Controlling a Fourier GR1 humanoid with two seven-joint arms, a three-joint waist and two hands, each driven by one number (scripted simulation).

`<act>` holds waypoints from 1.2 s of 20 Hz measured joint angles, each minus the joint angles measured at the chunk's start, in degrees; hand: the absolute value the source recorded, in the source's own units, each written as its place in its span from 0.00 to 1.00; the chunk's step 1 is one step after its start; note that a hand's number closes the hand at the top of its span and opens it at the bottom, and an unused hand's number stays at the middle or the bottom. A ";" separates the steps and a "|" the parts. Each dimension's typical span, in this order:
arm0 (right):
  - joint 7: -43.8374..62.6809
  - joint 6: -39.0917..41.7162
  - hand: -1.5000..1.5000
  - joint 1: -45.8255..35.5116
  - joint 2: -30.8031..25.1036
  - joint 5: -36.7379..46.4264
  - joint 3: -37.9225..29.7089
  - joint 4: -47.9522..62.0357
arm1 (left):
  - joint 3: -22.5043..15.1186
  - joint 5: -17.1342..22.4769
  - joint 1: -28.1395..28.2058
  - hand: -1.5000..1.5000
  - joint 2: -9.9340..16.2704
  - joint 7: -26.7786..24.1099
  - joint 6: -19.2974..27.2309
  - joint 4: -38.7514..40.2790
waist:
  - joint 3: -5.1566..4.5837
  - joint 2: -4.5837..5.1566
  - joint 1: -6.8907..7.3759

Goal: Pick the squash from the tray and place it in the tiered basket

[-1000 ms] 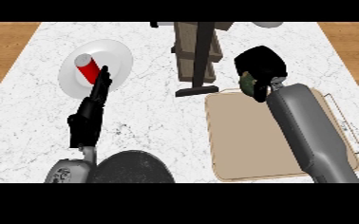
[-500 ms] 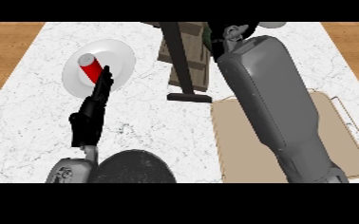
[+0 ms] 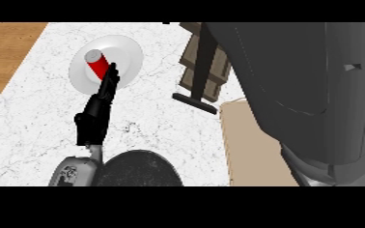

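The white speckled marble bench [image 3: 157, 121] carries one round white plate [image 3: 128, 53] at upper left, with one red cylindrical can [image 3: 96, 64] on it. The left hand [image 3: 96, 113], black, rests with straight fingers at lower left. One beige flat tray [image 3: 249, 140] lies beside the brown slatted tiered basket [image 3: 203, 65]. The grey right forearm [image 3: 299, 87] fills the right; its hand and the squash are hidden, perhaps behind it.

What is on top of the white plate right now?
A red can lies on the white plate. The left robot hand, fingers straight, overlaps the plate's lower edge and hides the can's near end.
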 measured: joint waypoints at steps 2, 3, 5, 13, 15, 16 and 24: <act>2.54 -1.61 1.00 -3.82 -0.01 -2.44 -2.69 1.60 | -0.28 -0.10 -0.31 0.50 -0.22 -0.27 -0.09 0.23 | 0.00 0.27 0.42; 3.85 -2.68 1.00 -5.60 0.00 -3.62 -4.11 2.69 | -0.37 -0.10 -0.26 0.50 -0.31 -0.72 -0.17 0.59 | 0.00 0.43 0.62; 6.13 -4.69 1.00 -8.97 0.03 -5.58 -6.52 5.37 | -0.64 -0.17 -0.51 0.50 -0.60 -0.55 -0.12 0.34 | 0.02 0.67 0.79; 8.85 -9.48 1.00 -17.07 -0.20 -5.34 -9.50 17.74 | -0.18 -0.26 -0.38 0.50 -0.50 -0.05 0.22 -0.96 | 0.09 1.36 0.02; 8.02 -10.38 1.00 -17.09 -0.74 -3.85 -9.12 20.91 | -0.20 -0.40 -0.69 0.50 -0.73 0.11 0.44 -1.02 | 0.11 1.54 -0.14; 7.73 -11.03 1.00 -17.10 -0.97 -3.22 -9.07 22.13 | 0.02 -0.30 -0.84 0.50 -0.64 -0.23 0.38 -0.79 | 0.11 1.61 -0.23; 3.09 -14.52 1.00 -16.57 -4.47 0.47 -7.84 30.81 | 0.17 -0.12 0.30 0.50 -0.08 0.47 -0.26 -2.54 | 0.16 1.75 -0.38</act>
